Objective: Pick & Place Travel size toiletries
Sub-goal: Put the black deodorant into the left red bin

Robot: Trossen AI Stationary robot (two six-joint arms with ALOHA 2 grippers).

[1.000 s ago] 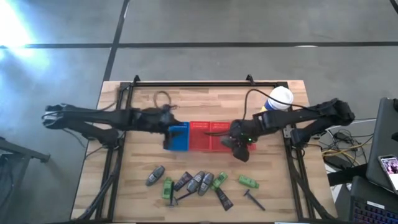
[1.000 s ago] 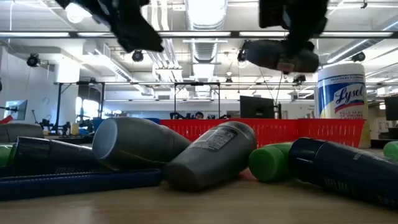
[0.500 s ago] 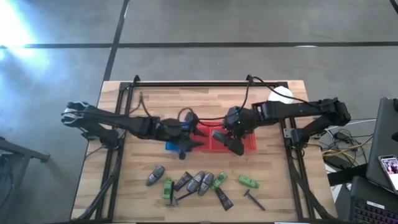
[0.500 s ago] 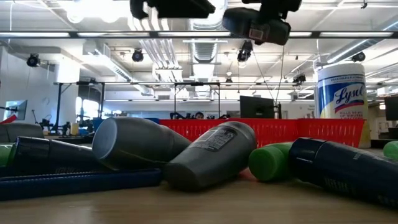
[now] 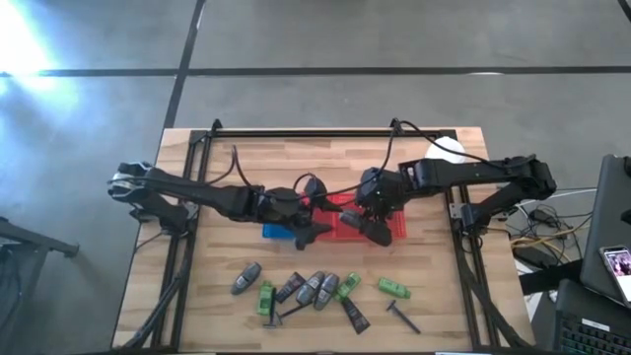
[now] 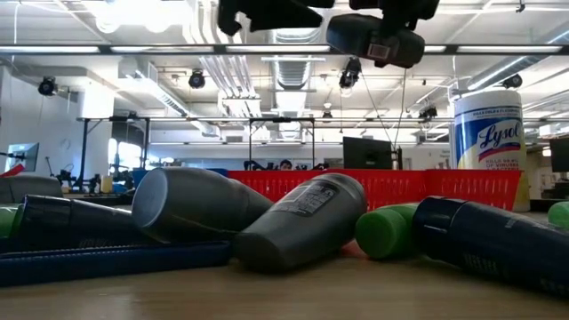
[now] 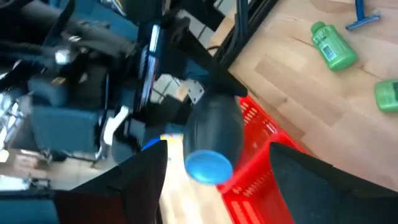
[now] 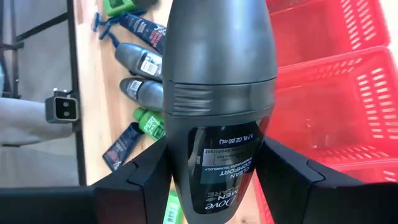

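My right gripper is shut on a grey oval deodorant stick above the red basket. In the low view the stick hangs high over the table. My left gripper is open beside it, over the red basket; its wrist view shows the stick's blue end ahead of its fingers. The other toiletries, grey sticks, green bottles, dark tubes and a razor, lie flat near the table's near edge. My right gripper pinches the grey stick between its two fingers, one on each side of the labelled body. The fingers lie along the stick, whose cap end points away from the wrist. It is lifted clear, lying roughly level above the red basket.
A tall white-and-yellow canister stands at the far right of the table, behind the right arm. A black frame rail runs along the far edge. Bare wood shows to the left of the toiletries near the near edge.
My right gripper has carried the grey stick up, staying above the red basket. My left gripper has moved from the blue basket toward the table's right, closing in on the right gripper.
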